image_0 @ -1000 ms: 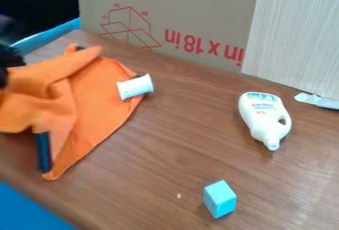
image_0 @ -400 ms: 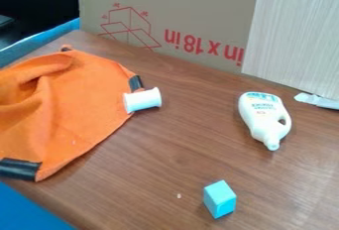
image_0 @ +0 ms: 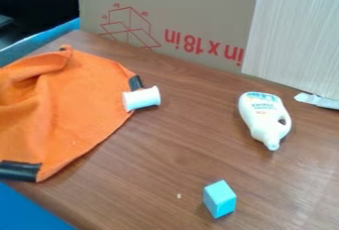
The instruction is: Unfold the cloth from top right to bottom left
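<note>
An orange cloth [image_0: 73, 105] lies over the left part of the table, running out past the left edge of the view. Dark bands mark its corners, one at the lower left and one at its right side beside the white spool. A raised fold runs along its upper left part.
Touching or nearly touching the cloth's right corner is a white spool [image_0: 141, 99]. A white bottle [image_0: 265, 119] lies at the right, a light blue block [image_0: 220, 199] stands near the front, and a cardboard panel [image_0: 192, 6] borders the back.
The dark arm part at the left edge has gone out of view. The cloth's lower corner has swung down and left, spreading the cloth, and the spool has shifted slightly right and down.
</note>
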Available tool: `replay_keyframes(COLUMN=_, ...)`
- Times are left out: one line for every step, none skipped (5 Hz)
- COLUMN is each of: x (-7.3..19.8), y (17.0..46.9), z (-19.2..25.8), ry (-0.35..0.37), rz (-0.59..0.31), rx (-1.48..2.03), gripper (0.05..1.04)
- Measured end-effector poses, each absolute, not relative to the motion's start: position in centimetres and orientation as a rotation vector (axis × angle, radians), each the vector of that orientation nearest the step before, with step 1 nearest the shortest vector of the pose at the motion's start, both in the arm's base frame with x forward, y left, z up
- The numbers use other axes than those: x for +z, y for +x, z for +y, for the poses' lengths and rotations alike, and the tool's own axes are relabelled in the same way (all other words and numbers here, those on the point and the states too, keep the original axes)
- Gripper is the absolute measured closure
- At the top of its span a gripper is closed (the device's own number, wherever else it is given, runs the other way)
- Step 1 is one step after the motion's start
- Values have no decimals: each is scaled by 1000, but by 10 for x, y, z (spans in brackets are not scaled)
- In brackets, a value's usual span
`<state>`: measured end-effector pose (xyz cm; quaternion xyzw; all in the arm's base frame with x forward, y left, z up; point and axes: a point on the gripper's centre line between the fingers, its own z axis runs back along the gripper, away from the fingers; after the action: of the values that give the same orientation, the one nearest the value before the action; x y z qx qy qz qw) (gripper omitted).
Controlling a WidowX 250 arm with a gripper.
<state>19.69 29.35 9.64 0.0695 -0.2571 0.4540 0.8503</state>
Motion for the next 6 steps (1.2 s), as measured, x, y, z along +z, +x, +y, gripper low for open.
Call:
replay_keyframes(x=111, y=195, z=304, ry=146, rz=-545, rx=982, gripper=1029)
replay_keyframes(x=125, y=192, z=315, ry=131, rz=-538, rx=1045, gripper=1029)
replay_keyframes(x=125, y=188, z=318, ry=112, rz=-512, rx=1116, gripper=1014)
replay_keyframes(x=122, y=179, z=324, ry=158, rz=-446, rx=1195, gripper=878)
replay_keyframes(x=122, y=178, z=325, ry=198, rz=-429, rx=1212, gripper=631)
replay_keyframes(x=123, y=178, z=326, ry=277, rz=-402, rx=1228, gripper=329)
